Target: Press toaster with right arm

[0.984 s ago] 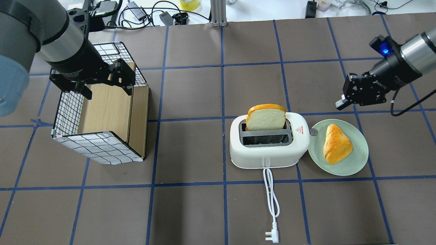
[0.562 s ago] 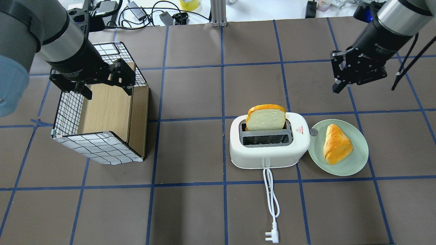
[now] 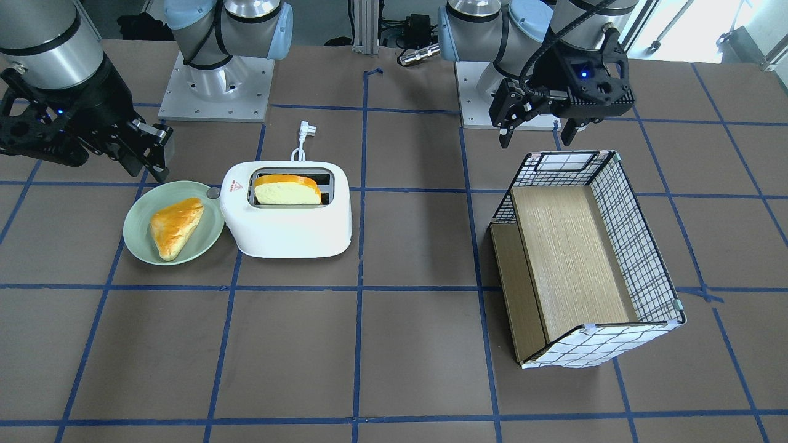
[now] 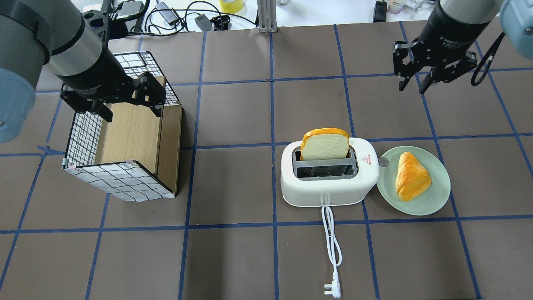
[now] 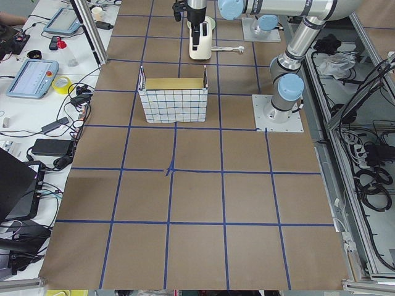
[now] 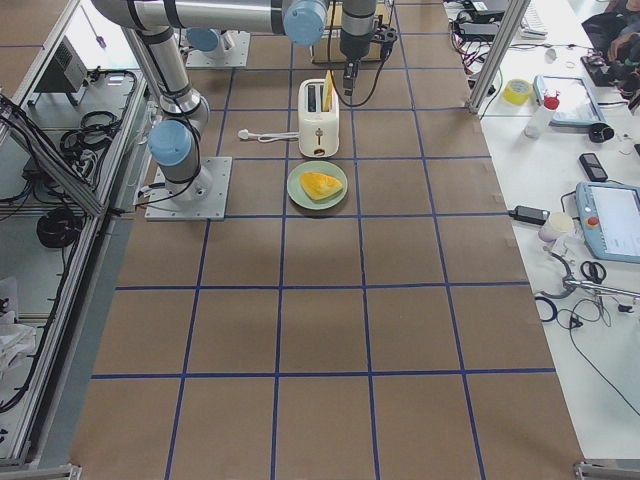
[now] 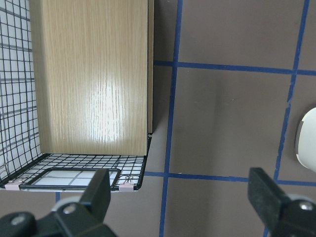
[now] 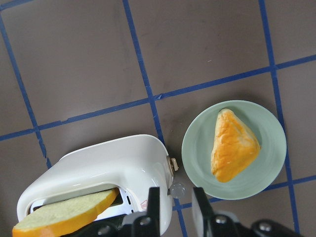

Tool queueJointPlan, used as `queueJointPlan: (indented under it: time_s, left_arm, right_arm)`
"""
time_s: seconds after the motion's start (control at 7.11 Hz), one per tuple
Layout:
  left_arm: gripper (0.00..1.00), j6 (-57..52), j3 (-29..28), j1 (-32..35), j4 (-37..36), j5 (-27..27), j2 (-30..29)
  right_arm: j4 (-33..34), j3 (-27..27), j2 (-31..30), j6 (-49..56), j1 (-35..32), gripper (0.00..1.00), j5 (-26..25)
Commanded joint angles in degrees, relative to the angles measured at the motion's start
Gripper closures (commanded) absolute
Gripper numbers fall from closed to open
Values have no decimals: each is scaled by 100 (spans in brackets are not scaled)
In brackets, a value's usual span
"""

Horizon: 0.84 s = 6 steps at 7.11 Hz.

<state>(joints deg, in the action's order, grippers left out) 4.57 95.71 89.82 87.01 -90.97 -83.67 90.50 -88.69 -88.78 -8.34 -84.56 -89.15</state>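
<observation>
The white toaster (image 4: 329,185) stands right of the table's middle with a bread slice (image 4: 325,143) upright in its far slot. It also shows in the front view (image 3: 289,231) and the right wrist view (image 8: 98,168). Its small grey knob (image 4: 382,162) is at the end beside the plate. My right gripper (image 4: 412,87) hangs above the table beyond the toaster and plate, touching nothing. Its jaws are nearly together with a narrow gap and hold nothing; the right wrist view (image 8: 176,205) shows this too. My left gripper (image 4: 131,113) is wide open and empty over the basket.
A pale green plate (image 4: 433,202) with a golden pastry (image 4: 412,176) sits right against the toaster's knob end. The white cord (image 4: 331,241) trails toward the near edge. A grid-lined basket (image 4: 120,183) with wooden boards stands at the left.
My right gripper has risen and moved toward the far side, and its fingers now point down. The left arm, toaster and plate have not moved.
</observation>
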Motion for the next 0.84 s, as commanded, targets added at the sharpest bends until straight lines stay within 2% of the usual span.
queueJointPlan:
  time_s: [0.0, 0.7]
  left_arm:
    - [0, 0, 0, 0, 0, -9, 0]
    - [0, 0, 0, 0, 0, 0, 0]
  right_arm:
    - [144, 10, 1, -10, -43, 18, -94]
    - [91, 124, 1, -36, -52, 19, -226]
